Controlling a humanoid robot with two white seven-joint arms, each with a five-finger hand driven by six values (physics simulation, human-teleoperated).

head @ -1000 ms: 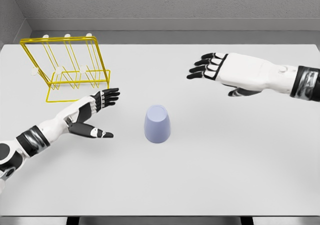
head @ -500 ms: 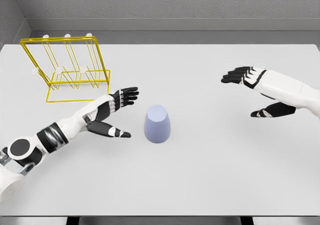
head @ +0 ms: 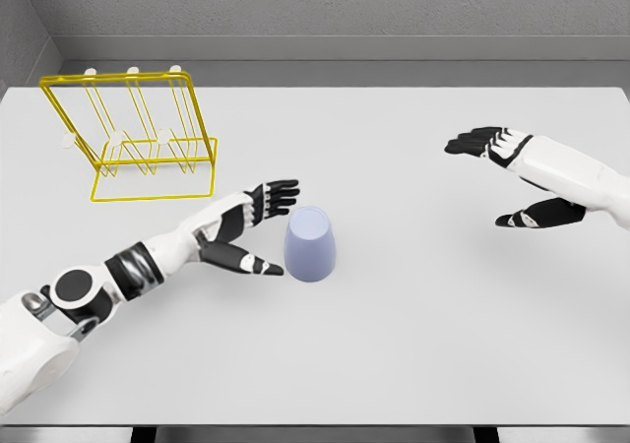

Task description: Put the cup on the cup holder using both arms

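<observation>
The left hand [head: 254, 228], fingers apart, flanks the upturned cup [head: 310, 245] to grasp it — right hand [head: 512, 172], spread, waits far right.

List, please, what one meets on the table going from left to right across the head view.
Yellow wire cup holder → left hand, open → lavender cup, upside down → right hand, open, far from the cup.

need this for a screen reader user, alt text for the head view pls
A left hand reaches, fingers open, right beside an upside-down lilac cup on a white table. The right hand hovers open far to the right; a yellow wire cup holder stands at back left.
</observation>
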